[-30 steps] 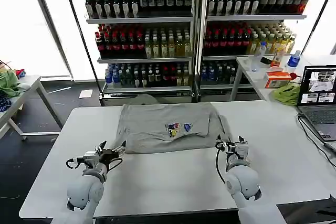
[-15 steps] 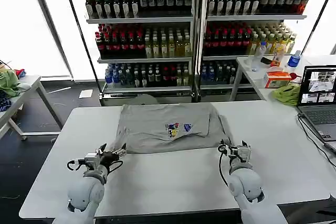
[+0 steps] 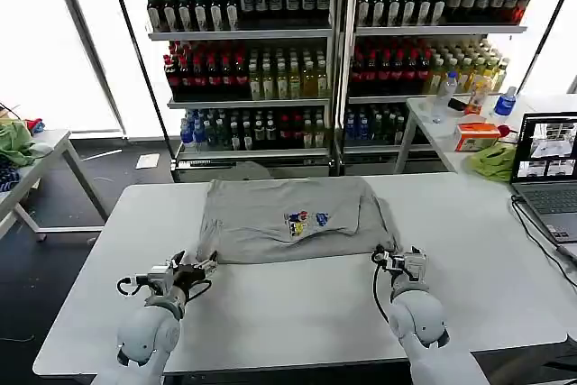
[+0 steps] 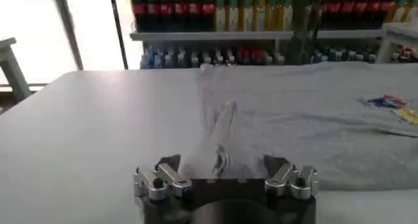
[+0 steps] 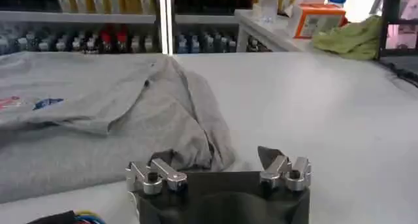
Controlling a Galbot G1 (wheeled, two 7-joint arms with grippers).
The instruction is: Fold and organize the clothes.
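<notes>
Both claws at T-shirt's near hem

T-shirt (image 3: 290,219) lies flat on counter (image 3: 297,304), long axis crosswise, directly ahead. Left claw (image 3: 196,268) and right claw (image 3: 389,257), fingers apart, sit at opposite near corners, equally close.

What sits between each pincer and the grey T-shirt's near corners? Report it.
Nothing visible. The left pincer is at the T-shirt's near left corner, the right pincer at its near right corner. Bare white table lies around them.
</notes>
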